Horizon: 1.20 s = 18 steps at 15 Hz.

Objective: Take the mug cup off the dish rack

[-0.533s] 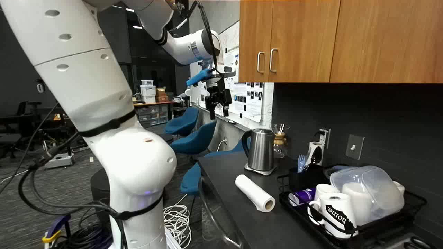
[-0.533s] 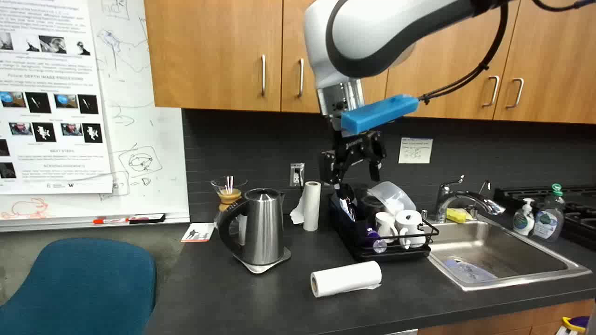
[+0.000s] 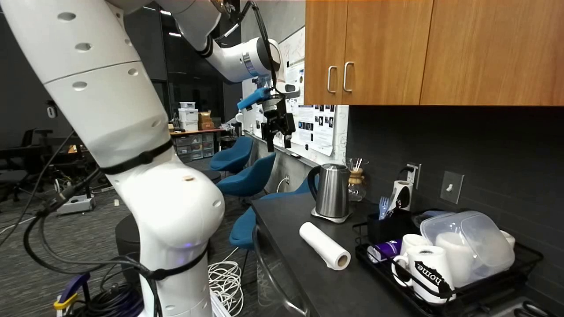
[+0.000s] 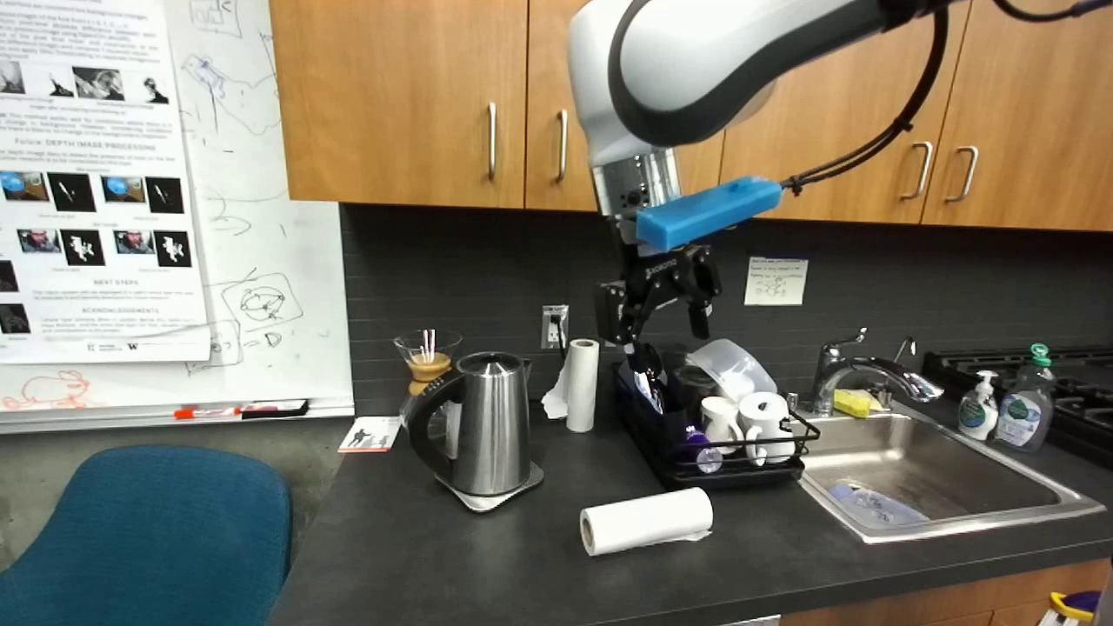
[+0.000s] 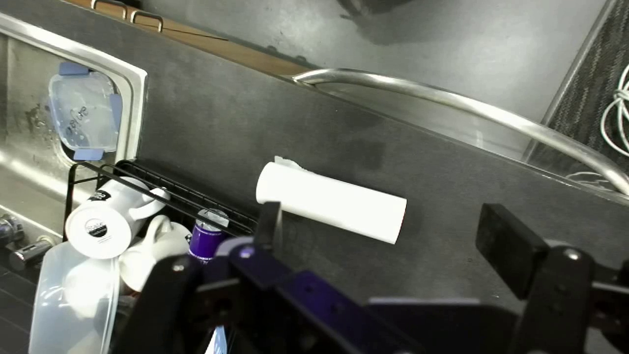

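The mug cup (image 3: 428,274) is white with black markings reading "home". It stands upside down at the front of the black dish rack (image 3: 489,282). It also shows in an exterior view (image 4: 765,423) and in the wrist view (image 5: 100,228), base up with its handle toward the rack's wire rail (image 5: 191,201). Its inside is hidden. A plain white cup (image 5: 153,250) sits beside it. My gripper (image 4: 663,332) is open and empty, well above the counter. In the wrist view its fingers (image 5: 389,233) are spread wide, with the rack off to the left.
A white paper towel roll (image 5: 331,201) lies on the counter below the fingers. A steel kettle (image 4: 491,426) stands farther off. A clear container (image 3: 487,246), a purple can (image 3: 387,249) and utensils crowd the rack. Cabinets (image 4: 400,104) hang above; a sink (image 4: 943,474) adjoins.
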Each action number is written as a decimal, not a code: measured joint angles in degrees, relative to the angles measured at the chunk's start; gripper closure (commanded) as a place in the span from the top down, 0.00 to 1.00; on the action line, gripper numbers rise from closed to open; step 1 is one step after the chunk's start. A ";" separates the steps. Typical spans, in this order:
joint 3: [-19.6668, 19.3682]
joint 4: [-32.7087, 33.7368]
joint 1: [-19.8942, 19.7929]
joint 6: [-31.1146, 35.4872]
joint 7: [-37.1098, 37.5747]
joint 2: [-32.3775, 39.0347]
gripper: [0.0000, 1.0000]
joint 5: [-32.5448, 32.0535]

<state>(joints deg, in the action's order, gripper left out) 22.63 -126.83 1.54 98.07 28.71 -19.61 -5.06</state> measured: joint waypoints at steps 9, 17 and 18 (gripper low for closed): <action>0.00 0.00 0.00 0.00 0.00 0.00 1.00 0.00; -1.73 -0.01 1.51 -0.01 0.00 0.06 1.00 -0.38; -1.95 -0.03 1.54 -0.01 0.00 0.07 1.00 -0.99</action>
<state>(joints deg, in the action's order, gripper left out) 20.68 -126.87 3.08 98.06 28.71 -19.54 -6.05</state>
